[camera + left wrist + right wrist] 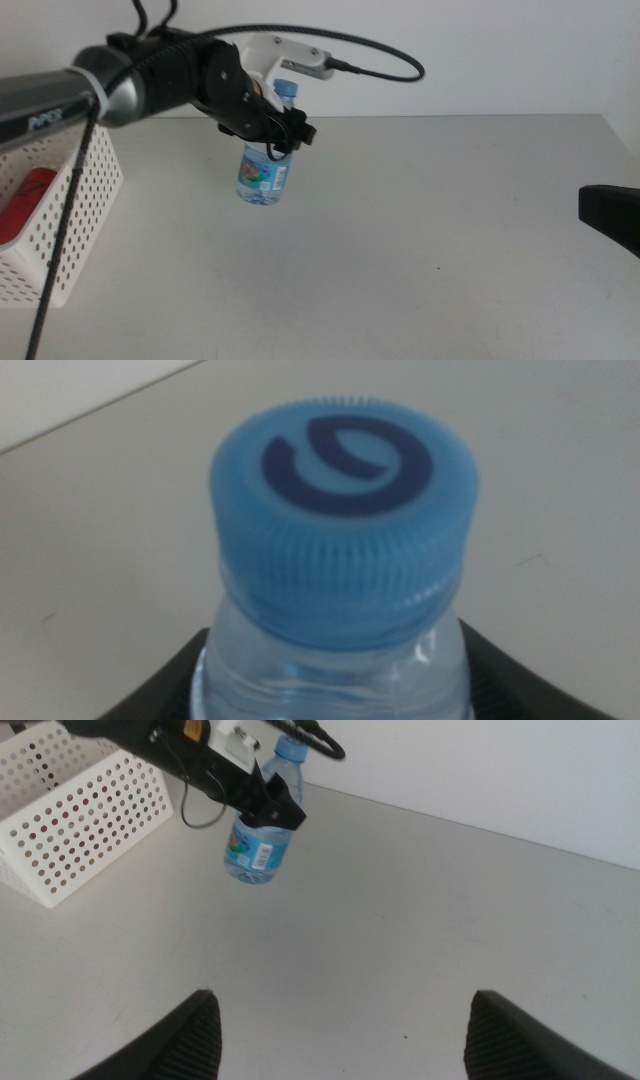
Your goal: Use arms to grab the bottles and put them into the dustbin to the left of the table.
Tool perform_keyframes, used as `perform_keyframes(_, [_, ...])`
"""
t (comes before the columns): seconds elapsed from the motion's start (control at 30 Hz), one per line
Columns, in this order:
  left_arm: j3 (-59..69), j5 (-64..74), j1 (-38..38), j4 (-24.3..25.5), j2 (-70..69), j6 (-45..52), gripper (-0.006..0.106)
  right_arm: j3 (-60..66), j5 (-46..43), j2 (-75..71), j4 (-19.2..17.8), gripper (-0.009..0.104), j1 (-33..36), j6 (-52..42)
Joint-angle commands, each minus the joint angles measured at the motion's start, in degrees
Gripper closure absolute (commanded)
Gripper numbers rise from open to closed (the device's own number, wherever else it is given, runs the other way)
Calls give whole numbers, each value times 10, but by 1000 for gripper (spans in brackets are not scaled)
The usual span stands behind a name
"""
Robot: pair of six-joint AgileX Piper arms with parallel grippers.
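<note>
My left gripper (283, 135) is shut on the upper body of the small clear water bottle (265, 178) with a blue cap (343, 525) and holds it in the air above the table (420, 230), right of the dustbin. The bottle also shows in the right wrist view (258, 848). The white perforated dustbin (85, 215) stands at the left with a red can (22, 205) inside. My right gripper (340, 1035) is open and empty, at the right edge of the middle view (610, 215). The tea bottle is out of view.
A black cable (385, 55) loops from the left arm above the table's far edge. Another cable (62, 235) hangs in front of the dustbin. The dustbin shows in the right wrist view (75, 830) too.
</note>
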Motion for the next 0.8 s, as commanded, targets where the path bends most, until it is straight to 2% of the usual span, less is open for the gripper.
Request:
perform_keyframes(0.0, [-64,62,44,-55,-49,66,102,-19,-41,0,-11,33,2,-7])
perform_keyframes(0.07, [-88,121,81,-120,-57,126,102,-19,-41,0,-11,33,2,-7])
perform_keyframes(0.17, [-127,222,138,-153,-71,193,102,-19,-41,0,-11,33,2,-7])
perform_keyframes(0.5, [-274,448,298,-121,-82,220,102,-19,-41,0,-11,33,2,-7])
perform_keyframes(0.77, [-274,458,401,-126,-67,232,102,-19,-41,0,-11,33,2,-7])
